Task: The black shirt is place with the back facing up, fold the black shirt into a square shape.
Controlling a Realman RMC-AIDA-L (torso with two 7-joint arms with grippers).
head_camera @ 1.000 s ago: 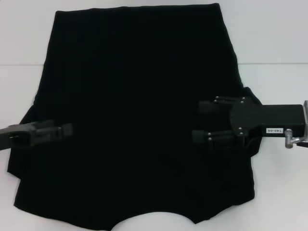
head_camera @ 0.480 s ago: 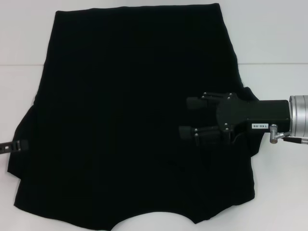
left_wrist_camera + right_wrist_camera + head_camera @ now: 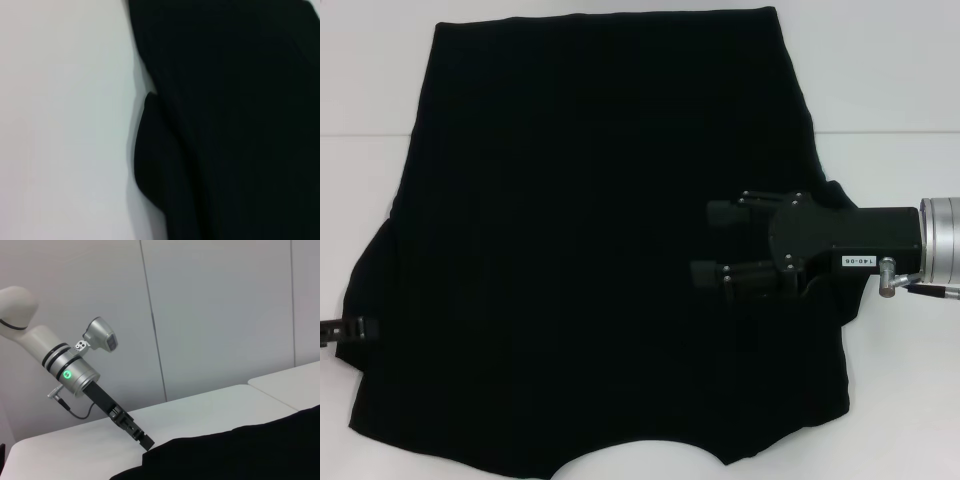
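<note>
The right gripper [image 3: 712, 243] has slid inward over the black shirt [image 3: 590, 220] and now hovers there, its two fingers spread apart, holding nothing. Across the shirt, the left gripper [image 3: 348, 329] has pulled back to the cloth's edge; whether it is open I cannot tell. The shirt lies flat on the white surface [image 3: 890, 90], seemingly not yet folded.

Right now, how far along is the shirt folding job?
Barely begun. Done: the black shirt lies spread on the white table, no lettering showing, neckline at the near edge. In hand: the right gripper is over the shirt's right side, fingers apart, holding no cloth; the left gripper is at the shirt's left edge. Left: every fold needed to make the square.
</note>
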